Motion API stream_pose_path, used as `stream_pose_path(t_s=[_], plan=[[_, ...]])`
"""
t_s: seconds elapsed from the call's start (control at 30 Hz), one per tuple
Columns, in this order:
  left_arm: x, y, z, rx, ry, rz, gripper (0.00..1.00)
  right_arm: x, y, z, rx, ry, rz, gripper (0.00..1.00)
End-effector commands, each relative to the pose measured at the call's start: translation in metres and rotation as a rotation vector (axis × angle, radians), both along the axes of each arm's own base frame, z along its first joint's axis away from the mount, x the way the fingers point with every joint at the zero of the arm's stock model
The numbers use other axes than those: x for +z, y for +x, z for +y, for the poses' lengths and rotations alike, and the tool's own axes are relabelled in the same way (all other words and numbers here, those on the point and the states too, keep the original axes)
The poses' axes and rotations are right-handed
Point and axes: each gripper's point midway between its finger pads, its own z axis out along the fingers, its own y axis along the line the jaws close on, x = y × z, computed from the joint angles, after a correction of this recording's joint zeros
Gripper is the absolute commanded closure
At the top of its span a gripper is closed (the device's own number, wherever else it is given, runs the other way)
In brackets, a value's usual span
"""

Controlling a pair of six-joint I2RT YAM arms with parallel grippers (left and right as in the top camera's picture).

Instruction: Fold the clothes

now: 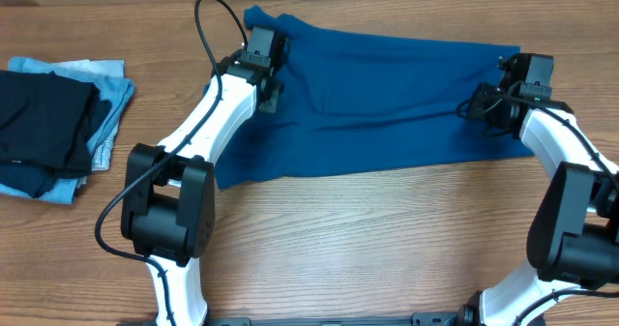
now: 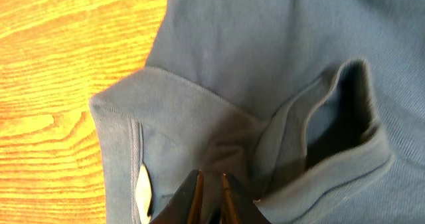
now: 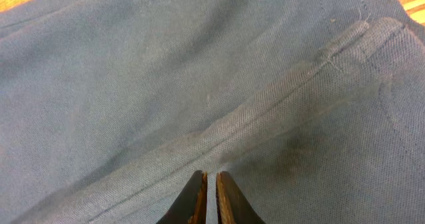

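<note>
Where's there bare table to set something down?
Bare table: the front strip below the blue shirt, between the left arm and right arm, and the gap between the folded pile and left arm. Crowded: both shirt ends, under the left gripper and right gripper.

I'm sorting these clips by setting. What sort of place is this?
Probably a robotics lab or test bench rather than a home. A left arm and right arm are mounted at a wood-grain table, with a blue shirt spread out and folded garments stacked aside.
</note>
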Motion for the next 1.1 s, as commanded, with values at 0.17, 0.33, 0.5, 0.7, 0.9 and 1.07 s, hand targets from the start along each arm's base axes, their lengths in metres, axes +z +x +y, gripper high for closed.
stream_pose_path(t_s=[0.17, 0.33, 0.5, 0.7, 0.9, 1.07], plan=[[0.017, 0.020, 0.021, 0.043, 0.027, -0.067, 0.96, 0.000, -0.001, 0.002, 0.008, -0.005, 0.005, 0.94], [0.058, -0.002, -0.054, -0.128, -0.213, 0.034, 0.95, 0.004, 0.002, 0.006, 0.078, -0.033, -0.007, 0.96], [0.033, -0.023, -0.072, -0.166, -0.233, 0.147, 0.93, 0.010, -0.012, 0.060, 0.274, 0.076, 0.059, 0.96], [-0.030, -0.019, -0.069, -0.144, -0.203, 0.247, 0.89, 0.001, -0.039, 0.141, 0.540, 0.065, 0.144, 0.96], [-0.053, -0.022, -0.064, -0.132, -0.173, 0.290, 0.87, -0.012, -0.043, 0.155, 0.576, 0.007, 0.142, 0.96], [-0.053, -0.019, -0.065, -0.132, -0.175, 0.280, 0.84, -0.052, -0.050, 0.155, 0.569, 0.027, 0.226, 0.96]])
